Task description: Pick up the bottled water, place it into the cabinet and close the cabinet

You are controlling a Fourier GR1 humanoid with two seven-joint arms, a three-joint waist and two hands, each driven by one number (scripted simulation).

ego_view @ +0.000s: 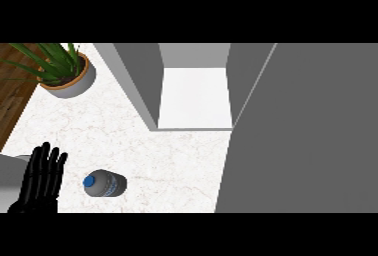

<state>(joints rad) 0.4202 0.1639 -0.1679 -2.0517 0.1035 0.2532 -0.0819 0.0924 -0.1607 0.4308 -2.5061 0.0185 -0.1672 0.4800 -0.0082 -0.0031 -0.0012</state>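
Note:
The bottled water stands upright on the white marble counter at the lower left, seen from above with its blue cap toward me. My left hand is just to its left, fingers straight and pointing up, apart from the bottle. The grey cabinet sits at the back centre with its white inside shelf showing. Its open door is the large grey panel filling the right side. My right hand is not in sight.
A potted green plant stands at the back left of the counter. A strip of wooden floor shows past the counter's left edge. Bare marble lies between the bottle and the cabinet.

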